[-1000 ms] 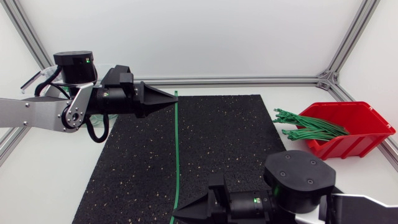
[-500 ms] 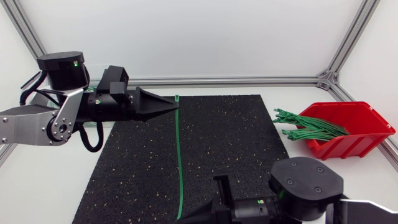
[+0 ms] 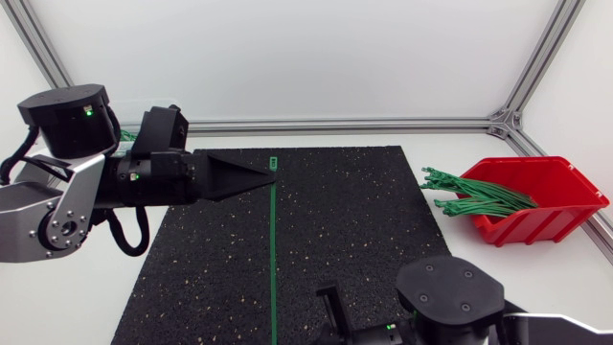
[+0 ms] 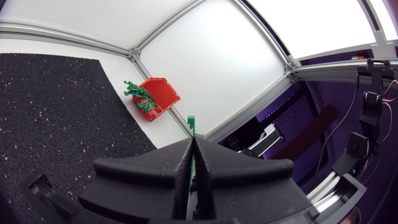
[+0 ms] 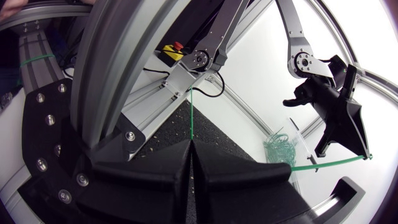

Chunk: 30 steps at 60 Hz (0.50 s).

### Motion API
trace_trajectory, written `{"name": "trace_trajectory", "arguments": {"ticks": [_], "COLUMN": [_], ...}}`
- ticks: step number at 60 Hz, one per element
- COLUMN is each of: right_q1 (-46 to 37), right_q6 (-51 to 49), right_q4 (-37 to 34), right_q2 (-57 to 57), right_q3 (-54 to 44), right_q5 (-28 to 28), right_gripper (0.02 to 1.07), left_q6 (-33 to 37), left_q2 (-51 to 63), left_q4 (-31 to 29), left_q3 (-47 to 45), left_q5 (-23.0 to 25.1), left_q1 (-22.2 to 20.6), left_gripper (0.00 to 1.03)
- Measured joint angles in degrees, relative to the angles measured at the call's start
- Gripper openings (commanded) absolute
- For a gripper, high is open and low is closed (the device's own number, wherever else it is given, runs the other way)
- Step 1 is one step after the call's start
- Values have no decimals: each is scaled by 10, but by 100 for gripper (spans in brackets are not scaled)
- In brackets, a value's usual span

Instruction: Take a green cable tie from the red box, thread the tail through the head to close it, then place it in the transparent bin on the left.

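Left arm [image 3: 57,201] extends level from left side over black mat [image 3: 364,240]. Left gripper [image 3: 266,178] clamped on head end of green cable tie [image 3: 272,249]. Tie stretched straight across mat to near edge. Right arm [image 3: 450,305] low there, right gripper [image 5: 191,146] pinched on tail. Red box [image 3: 551,222] well apart, at right.

You're looking at a white table [image 3: 431,150] with a black speckled mat [image 3: 364,220] lying flat across its middle. To the mat's right, sitting on bare tabletop, there's the red box [image 3: 546,216], green cable ties [image 3: 479,196] poking out over its open front. From the right wrist view you catch the transparent bin [image 5: 278,148], green inside it.
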Motion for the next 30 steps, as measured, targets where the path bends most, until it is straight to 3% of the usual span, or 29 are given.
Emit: {"name": "trace_trajectory", "arguments": {"ticks": [18, 30], "right_q1": [4, 3], "right_q6": [117, 214], "right_q4": [-138, -186], "right_q2": [-21, -57], "right_q3": [62, 93], "right_q5": [-10, -45], "right_gripper": [8, 8], "left_q6": [18, 45], "left_q2": [-69, -98], "left_q4": [-2, -1], "left_q3": [-43, -76], "left_q5": [-22, -61], "left_q1": [-1, -29], "left_gripper": [4, 4]}}
